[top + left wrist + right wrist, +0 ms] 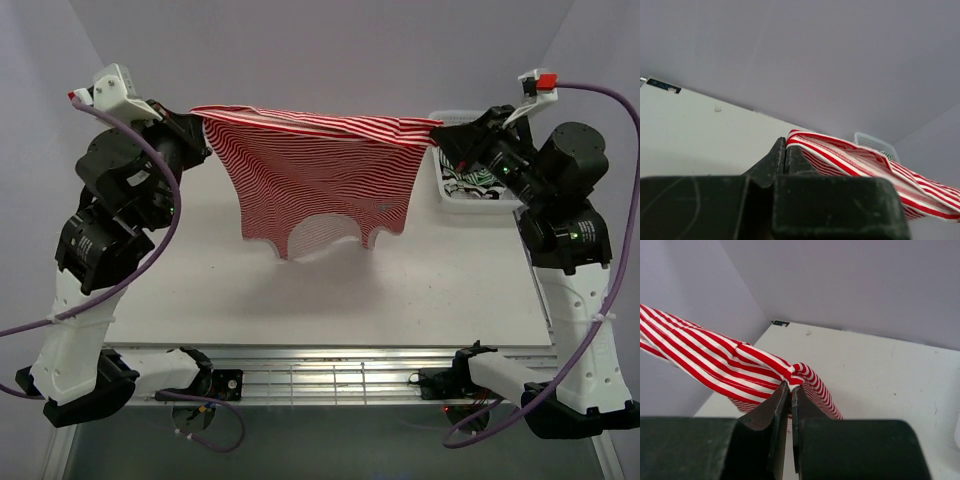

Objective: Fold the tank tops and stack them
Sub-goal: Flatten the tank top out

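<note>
Left jaws: pressed together, clamped on one upper corner of the red-and-white tank top [318, 170]; in the left wrist view the striped edge comes out right at the tips and runs off to the right.

Right jaws: also closed, pinching a bunched fold of the same top's other upper corner; the right wrist view shows the cloth gathered at the tips and stretching away to the left.

Between the two we see the top held taut along its upper edge, spread flat like a sheet and facing the top camera; the neck and armhole cut-outs hang at the bottom, so it is upside down; its lower end looks clear of the tabletop [300, 310], with a shadow under it.

Left arm [110, 200] is raised at the left side, right arm [560, 200] at the right side, both at about the same height.

White lattice basket [441, 188] sits at the far right of the tabletop, just beside the right jaws; green-and-white striped cloth [476, 180] lies inside it; we cannot tell what else is in there.
</note>
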Controlling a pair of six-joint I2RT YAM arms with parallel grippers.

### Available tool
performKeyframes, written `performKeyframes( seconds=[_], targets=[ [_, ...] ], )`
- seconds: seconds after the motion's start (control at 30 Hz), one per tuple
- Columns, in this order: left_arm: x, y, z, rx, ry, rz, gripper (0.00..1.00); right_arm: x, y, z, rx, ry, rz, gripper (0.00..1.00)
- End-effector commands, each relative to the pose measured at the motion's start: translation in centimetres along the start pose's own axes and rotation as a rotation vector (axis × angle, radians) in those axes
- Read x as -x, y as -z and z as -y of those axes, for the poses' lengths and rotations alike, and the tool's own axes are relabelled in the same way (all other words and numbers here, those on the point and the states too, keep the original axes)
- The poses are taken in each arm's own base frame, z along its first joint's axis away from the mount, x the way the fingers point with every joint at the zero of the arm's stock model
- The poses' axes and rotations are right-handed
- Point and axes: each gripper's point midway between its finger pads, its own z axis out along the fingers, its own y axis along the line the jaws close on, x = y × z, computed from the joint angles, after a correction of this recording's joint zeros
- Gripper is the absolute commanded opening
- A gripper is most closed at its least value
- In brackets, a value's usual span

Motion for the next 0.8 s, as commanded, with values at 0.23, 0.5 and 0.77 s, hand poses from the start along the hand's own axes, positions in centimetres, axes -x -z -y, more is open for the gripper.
performKeyframes(
  seconds=[0.23,0.5,0.77],
  targets=[
    [2.8,0.8,1.4,-0.095,-0.047,0.073,0.00,5.6,4.0,-2.4,-0.026,0.014,0.163,0.08],
    [-3.1,-8.7,1.2,0.007,-0.127,-0.028,0.00,2.2,-3.6,1.2,-0.009,-0.004,0.024,0.08],
    [-2.4,-20.9,0.9,-0.128,-0.163,-0.035,0.00,6.9,-11.5,5.5,-0.054,0.116,0.113,0.08]
  ],
)
